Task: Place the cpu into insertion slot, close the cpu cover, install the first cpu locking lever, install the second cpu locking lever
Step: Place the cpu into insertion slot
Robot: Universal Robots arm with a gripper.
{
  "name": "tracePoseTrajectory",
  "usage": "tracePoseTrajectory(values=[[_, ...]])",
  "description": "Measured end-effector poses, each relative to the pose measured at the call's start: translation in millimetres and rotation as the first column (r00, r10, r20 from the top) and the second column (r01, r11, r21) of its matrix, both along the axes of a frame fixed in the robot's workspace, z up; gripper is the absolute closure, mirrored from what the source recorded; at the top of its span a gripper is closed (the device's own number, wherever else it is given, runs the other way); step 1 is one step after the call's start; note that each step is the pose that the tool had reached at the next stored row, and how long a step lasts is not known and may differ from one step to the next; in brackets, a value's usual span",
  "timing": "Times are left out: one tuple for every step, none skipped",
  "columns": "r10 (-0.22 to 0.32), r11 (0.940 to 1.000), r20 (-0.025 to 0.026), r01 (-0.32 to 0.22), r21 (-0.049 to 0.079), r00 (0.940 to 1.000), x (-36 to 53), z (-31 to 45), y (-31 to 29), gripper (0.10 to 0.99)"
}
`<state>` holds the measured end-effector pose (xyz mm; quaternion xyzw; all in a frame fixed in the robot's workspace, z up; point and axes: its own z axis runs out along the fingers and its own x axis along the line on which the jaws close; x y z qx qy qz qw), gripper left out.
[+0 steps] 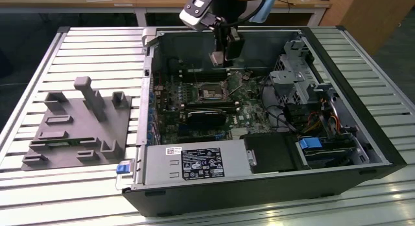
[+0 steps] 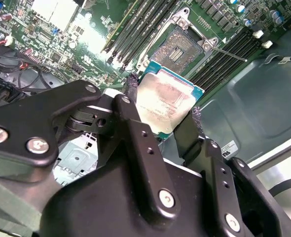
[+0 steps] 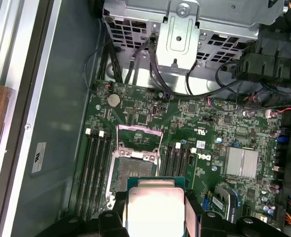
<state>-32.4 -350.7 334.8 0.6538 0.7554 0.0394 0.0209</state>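
The cpu (image 2: pixel 167 106), a small flat square chip with a dull silver-grey metal top on a teal-edged board, sits clamped between the two black fingers (image 2: pixel 135 128) of the gripper (image 2: pixel 163 98). The pads press on two opposite edges, so the fingers are closed on the chip and it hangs clear of the board.

Just beyond the fingertips lies the insertion slot (image 2: pixel 177 49), a square dark socket recess with a thin shiny rim, uncovered and with nothing in it. In the first wrist view the cpu (image 3: pixel 155 205) is near the slot (image 3: pixel 133 170) but not over it. On the far side of the slot from the fingers, the cpu cover (image 3: pixel 135 157), a thin silver frame plate with a square window, appears swung open. A thin metal locking lever (image 2: pixel 232 55) juts out beside the socket. Long narrow black memory slots (image 2: pixel 135 29) flank it on both sides.

In the exterior view the gripper (image 1: pixel 224 56) hangs inside the open black computer case (image 1: pixel 227 197), above the green board.

The chip is pinched only by its edges, so a slight slip could tilt it. Lowered crooked or turned the wrong way, it would likely bend the socket contacts. A finger might also snag the raised cover or the lever.
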Motion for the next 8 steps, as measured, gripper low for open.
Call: tracePoseTrajectory(values=[[0.000, 1.0000, 0.0000, 0.000, 0.000, 1.0000, 0.0, -0.2, 0.0, 0.545], [-0.007, 1.0000, 0.0000, 0.007, 0.000, 1.0000, 0.0, -7.1, 0.0, 0.545], [-0.008, 1.0000, 0.0000, 0.008, 0.000, 1.0000, 0.0, -7.4, 0.0, 0.545], [-0.008, 1.0000, 0.0000, 0.008, 0.000, 1.0000, 0.0, -7.7, 0.0, 0.545], [-0.009, 1.0000, 0.0000, 0.009, 0.000, 1.0000, 0.0, -8.0, 0.0, 0.545], [-0.009, 1.0000, 0.0000, 0.009, 0.000, 1.0000, 0.0, -8.3, 0.0, 0.545], [-0.009, 1.0000, 0.0000, 0.009, 0.000, 1.0000, 0.0, -8.6, 0.0, 0.545], [-0.010, 1.0000, 0.0000, 0.010, 0.000, 1.0000, 0.0, -9.0, 0.0, 0.545]])
